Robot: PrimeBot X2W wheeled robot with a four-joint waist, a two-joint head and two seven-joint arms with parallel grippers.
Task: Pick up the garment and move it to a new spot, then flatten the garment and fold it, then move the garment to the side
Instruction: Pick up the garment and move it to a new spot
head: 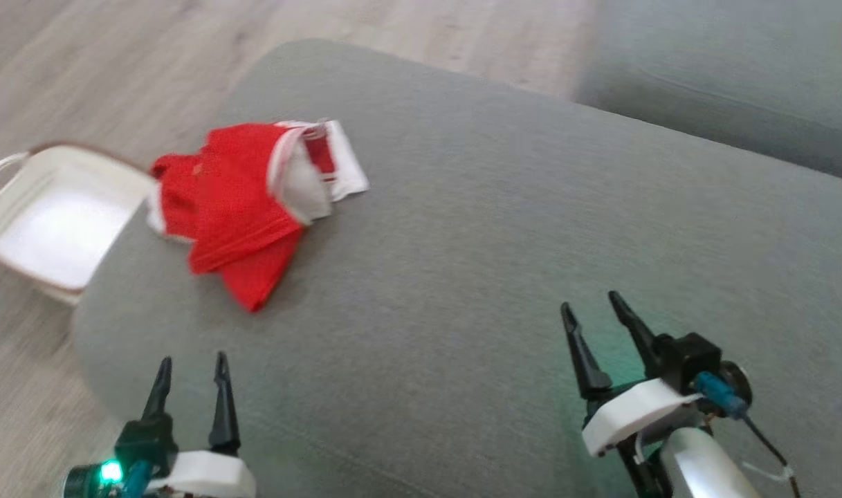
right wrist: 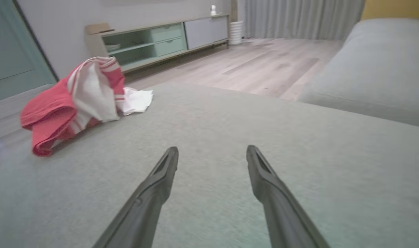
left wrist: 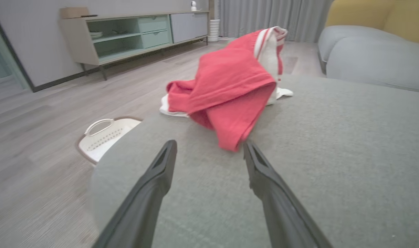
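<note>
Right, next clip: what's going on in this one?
Nothing is being handled yet. A crumpled red and white garment lies near the left edge of a grey cushion, with a white basket on the floor beside it. The left gripper and right gripper are open and empty, short of the garment.

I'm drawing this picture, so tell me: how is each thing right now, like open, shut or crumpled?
Garment: crumpled in a heap on the grey cushion, not held.
Left claw: open, empty.
Right claw: open, empty.
Basket: upright on the floor, looks empty.
Cabinet drawers: shut.
</note>
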